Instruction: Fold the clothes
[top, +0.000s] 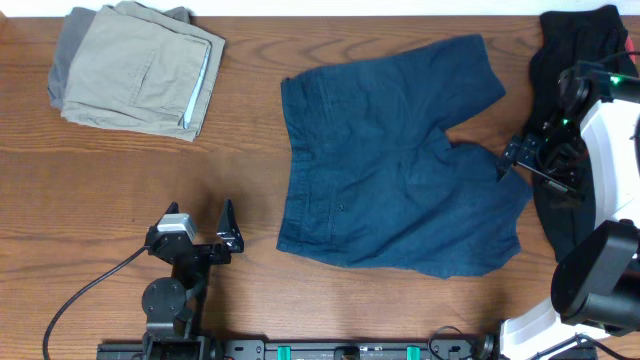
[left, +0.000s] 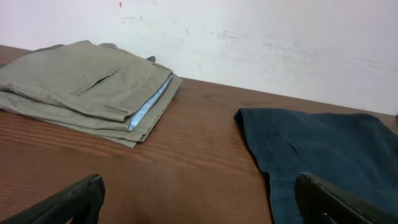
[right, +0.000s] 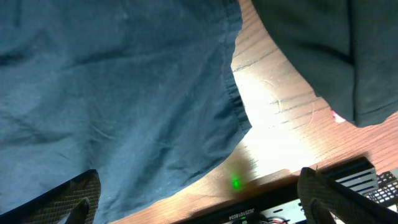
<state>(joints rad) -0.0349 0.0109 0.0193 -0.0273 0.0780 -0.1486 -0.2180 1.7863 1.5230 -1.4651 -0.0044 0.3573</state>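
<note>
Surveying the overhead view: navy-blue shorts (top: 395, 160) lie spread flat and unfolded on the wooden table (top: 100, 180). The left gripper (top: 200, 218) stands with jaws apart and empty, and the shorts' waistband edge is off to their right, not touching. The right gripper (top: 512, 158) sits at the leg hem; its jaw state cannot be read here. Folded khaki shorts (top: 140, 70) lie well ahead of the left jaws. A black garment (top: 575, 45) lies beyond the right arm.

Left wrist view: jaws wide apart, with only bare table between them. The khaki shorts (left: 87, 87) lie ahead-left, and a corner of the navy-blue shorts (left: 323, 149) lies ahead-right.

Right wrist view: jaws wide apart, gripping nothing. The navy-blue shorts (right: 112, 93) fill the space ahead of the left finger, the hem running between the jaws. The black garment (right: 317, 50) lies ahead of the right finger, bare table between the two fabrics.

Judgement: the step in hand is the approach to a first grasp on the navy pair. The next move calls for closing on the hem and waistband edges, and the right gripper must avoid pinching the black cloth.
</note>
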